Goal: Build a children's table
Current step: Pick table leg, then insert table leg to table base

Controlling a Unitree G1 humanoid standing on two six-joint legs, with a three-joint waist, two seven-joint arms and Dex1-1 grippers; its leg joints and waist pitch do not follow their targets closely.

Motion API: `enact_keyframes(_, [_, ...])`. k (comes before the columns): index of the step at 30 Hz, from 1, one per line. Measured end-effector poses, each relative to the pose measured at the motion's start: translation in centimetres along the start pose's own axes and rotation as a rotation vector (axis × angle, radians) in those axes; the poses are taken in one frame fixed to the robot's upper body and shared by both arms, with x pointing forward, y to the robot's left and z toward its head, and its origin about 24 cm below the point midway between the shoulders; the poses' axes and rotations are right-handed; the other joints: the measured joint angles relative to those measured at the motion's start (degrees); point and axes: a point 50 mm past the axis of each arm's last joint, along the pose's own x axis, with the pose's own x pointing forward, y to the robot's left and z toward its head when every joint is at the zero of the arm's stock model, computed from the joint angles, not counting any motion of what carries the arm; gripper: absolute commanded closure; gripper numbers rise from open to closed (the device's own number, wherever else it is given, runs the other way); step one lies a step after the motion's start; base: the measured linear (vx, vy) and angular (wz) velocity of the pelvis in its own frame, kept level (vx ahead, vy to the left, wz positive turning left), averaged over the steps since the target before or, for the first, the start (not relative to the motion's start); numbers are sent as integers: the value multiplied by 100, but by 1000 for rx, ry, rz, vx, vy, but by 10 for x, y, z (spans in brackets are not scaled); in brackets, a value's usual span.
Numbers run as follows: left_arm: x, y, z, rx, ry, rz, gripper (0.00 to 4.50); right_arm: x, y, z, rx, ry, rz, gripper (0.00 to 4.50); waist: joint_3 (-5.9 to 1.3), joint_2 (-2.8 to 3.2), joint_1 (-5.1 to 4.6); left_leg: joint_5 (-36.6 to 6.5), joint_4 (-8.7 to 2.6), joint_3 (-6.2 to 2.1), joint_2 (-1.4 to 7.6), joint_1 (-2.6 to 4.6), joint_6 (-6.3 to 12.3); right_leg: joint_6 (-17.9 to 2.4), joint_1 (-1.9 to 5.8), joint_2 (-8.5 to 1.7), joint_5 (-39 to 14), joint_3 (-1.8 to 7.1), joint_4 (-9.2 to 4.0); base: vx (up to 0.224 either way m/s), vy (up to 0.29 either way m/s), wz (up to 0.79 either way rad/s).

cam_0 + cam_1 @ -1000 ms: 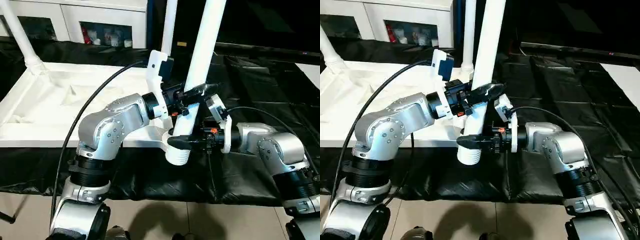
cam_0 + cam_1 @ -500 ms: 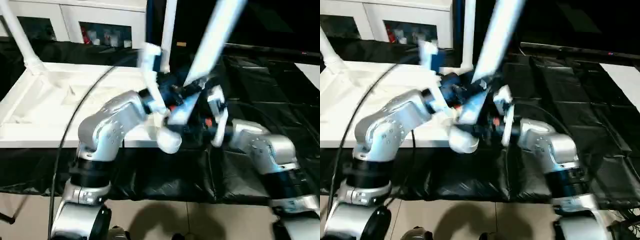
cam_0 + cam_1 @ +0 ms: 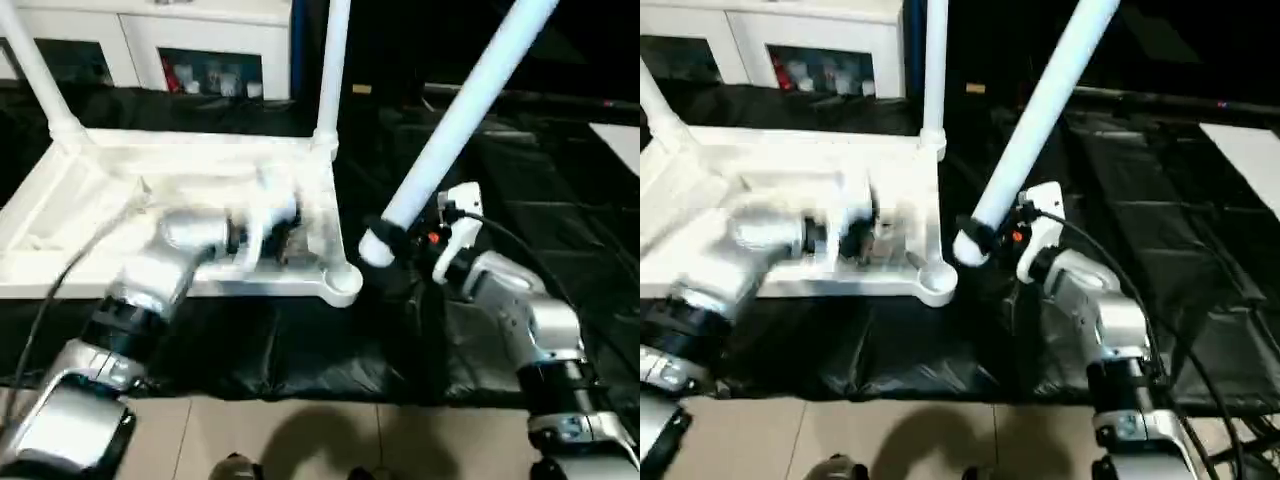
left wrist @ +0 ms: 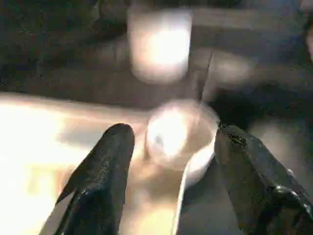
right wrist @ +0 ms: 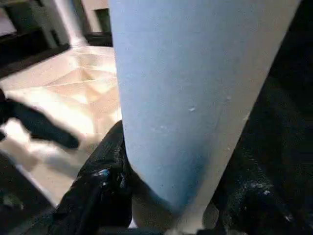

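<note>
The children's table top [image 3: 90, 190] lies white and upside down at the left. Two legs [image 3: 333, 70] [image 3: 35, 70] stand in its far corner sockets. The near right corner socket [image 3: 341, 283] holds nothing. My right gripper [image 3: 385, 238] is shut on a third leg [image 3: 460, 115] close to its lower end, and the black fingers [image 5: 98, 191] wrap it. That leg leans up and to the right, with its end just right of the socket. My left gripper [image 3: 285, 238] hovers blurred over the table top, open, and the socket [image 4: 176, 129] lies beyond its spread fingers [image 4: 105, 166].
A crumpled black cloth [image 3: 560, 200] covers the workbench to the right of and in front of the table top. White cabinets [image 3: 150, 40] stand behind. A black cable [image 3: 530, 250] loops over my right forearm. Bare floor [image 3: 300, 440] runs along the bench's front edge.
My left gripper has let go of the leg and drawn back left over the table top. The leg has tipped from nearly upright to leaning right, held by the right gripper alone.
</note>
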Motion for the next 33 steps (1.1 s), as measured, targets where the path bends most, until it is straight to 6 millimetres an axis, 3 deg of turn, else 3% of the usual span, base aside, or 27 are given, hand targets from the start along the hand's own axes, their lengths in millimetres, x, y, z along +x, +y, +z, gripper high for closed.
enact_keyframes(3, [-7, 6, -14, 3, 72, 11, 197, -3, -3, -1, -22, 8, -12, 261, -6, 19, -15, 0, 0, -1, 1, 2, 0, 0, 1, 0, 0, -1, 5, 0, 0, 0])
enact_keyframes(8, [-11, 10, -19, -5, 107, -25, 234, -6, 0, -14, -9, 64, -14, 261, -11, 29, -21, 0, 0, 0, 0, 5, 0, -37, 2, 0, 22, 1, 4, 0, 0, 0])
enact_keyframes(11, [-14, 12, -24, -8, 119, -24, 275, -6, 4, -13, -8, 69, 19, 261, -12, 36, -40, 0, 0, 0, 0, 6, 0, -40, 2, -1, 24, 1, 4, 0, 0, 0])
enact_keyframes(13, [-14, 14, -28, -9, 136, -37, 279, -5, 7, -11, -20, 60, 40, 261, -13, 36, -48, 0, 0, 0, 0, 6, 0, -32, 2, 0, 20, -1, 3, 0, 0, 0])
enact_keyframes(33, [-18, 16, -40, -45, 185, -128, 440, -1, 13, -12, -34, 96, 95, 261, -13, 35, -61, 0, 0, 1, 1, 6, 0, -43, 2, -1, 27, 0, -1, 0, 0, 0])
